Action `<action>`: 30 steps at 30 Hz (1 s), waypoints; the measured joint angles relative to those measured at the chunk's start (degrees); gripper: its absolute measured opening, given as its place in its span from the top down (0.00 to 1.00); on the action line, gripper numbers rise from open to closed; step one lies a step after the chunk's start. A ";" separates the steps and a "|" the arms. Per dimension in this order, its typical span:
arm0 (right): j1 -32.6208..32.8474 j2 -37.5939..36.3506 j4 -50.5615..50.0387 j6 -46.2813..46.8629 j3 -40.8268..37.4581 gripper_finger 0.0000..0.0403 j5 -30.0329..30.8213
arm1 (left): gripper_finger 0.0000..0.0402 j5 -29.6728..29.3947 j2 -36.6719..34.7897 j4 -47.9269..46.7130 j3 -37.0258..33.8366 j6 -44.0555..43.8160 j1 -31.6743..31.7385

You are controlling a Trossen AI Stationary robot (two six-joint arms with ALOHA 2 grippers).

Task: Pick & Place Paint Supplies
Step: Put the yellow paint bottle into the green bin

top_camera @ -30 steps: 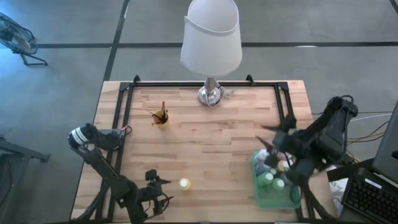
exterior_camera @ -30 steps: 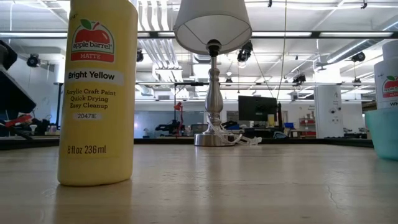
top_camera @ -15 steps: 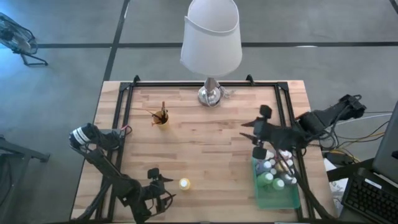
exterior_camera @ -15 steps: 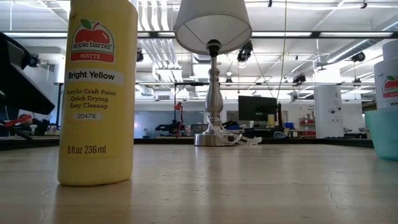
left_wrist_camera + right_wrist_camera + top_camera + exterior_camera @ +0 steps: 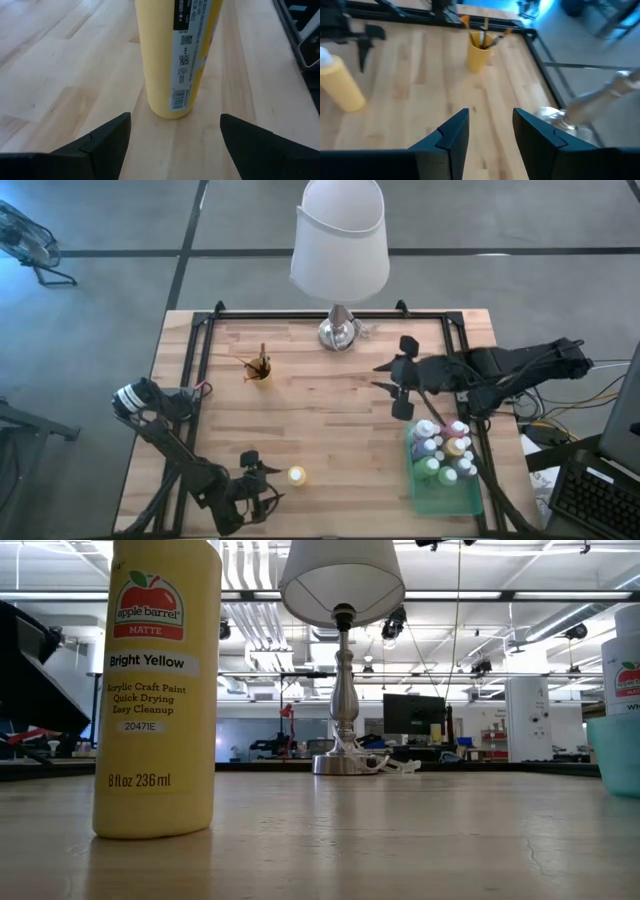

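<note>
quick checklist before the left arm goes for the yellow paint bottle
1. Left gripper open: ok, its fingers are spread wide.
2. Yellow paint bottle upright: ok, it stands on the table.
3. Bottle lined up between the fingers: ok in the left wrist view.
4. Nothing held already: ok, the fingers are apart from the bottle.
5. Right gripper out of the way: ok, it is open over the table's middle, far from the bottle.
6. Room in the green tray: cannot tell, bottles fill much of it.
</note>
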 joint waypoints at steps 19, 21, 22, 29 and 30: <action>-5.52 2.84 2.30 4.38 0.26 0.51 -0.19 | 0.23 2.64 4.62 14.29 -3.46 8.68 4.26; -5.44 2.61 2.50 4.11 0.26 0.50 -0.05 | 0.23 3.74 5.93 17.65 -3.24 11.45 5.00; -5.44 2.50 2.43 4.14 0.26 0.49 -0.05 | 0.23 4.10 6.34 18.47 -3.09 12.41 5.29; -5.44 2.33 2.23 5.19 0.26 0.46 0.10 | 0.23 4.21 6.80 18.79 -2.26 13.24 6.57; -5.44 2.42 2.23 5.18 0.26 0.46 0.07 | 0.23 4.21 6.80 19.04 -2.26 13.22 6.79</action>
